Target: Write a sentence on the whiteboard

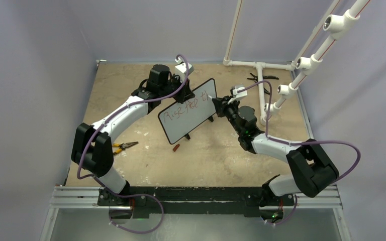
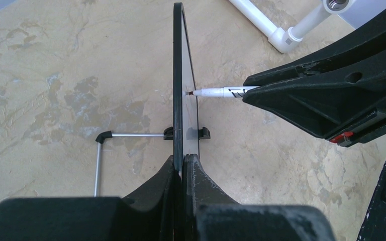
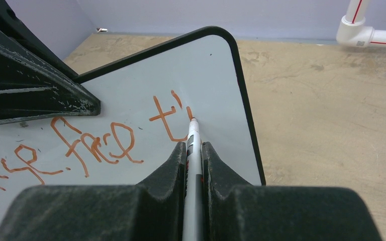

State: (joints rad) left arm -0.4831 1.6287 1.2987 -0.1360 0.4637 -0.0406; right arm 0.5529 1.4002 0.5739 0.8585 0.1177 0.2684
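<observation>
The whiteboard [image 1: 193,120] stands tilted on the table, black-framed, with my left gripper [image 1: 185,94] shut on its top edge. From the left wrist the whiteboard [image 2: 178,75] shows edge-on, pinched between my left gripper [image 2: 183,159] jaws. My right gripper [image 3: 194,145] is shut on a white marker [image 3: 193,131]. The marker tip touches the whiteboard [image 3: 216,70] near its upper right corner. One line of the sentence [image 3: 95,143] shows in red-orange handwriting, ending at a "t" and a short stroke by the tip. From the left wrist the marker [image 2: 216,92] meets the board face.
A small red cap [image 1: 176,147] lies on the table in front of the board. Yellow-handled pliers [image 1: 123,146] lie at the left. A white pipe frame [image 1: 261,85] stands at the back right, with a black tool [image 1: 261,77] beside it. The board's wire prop [image 2: 100,150] sticks out behind it.
</observation>
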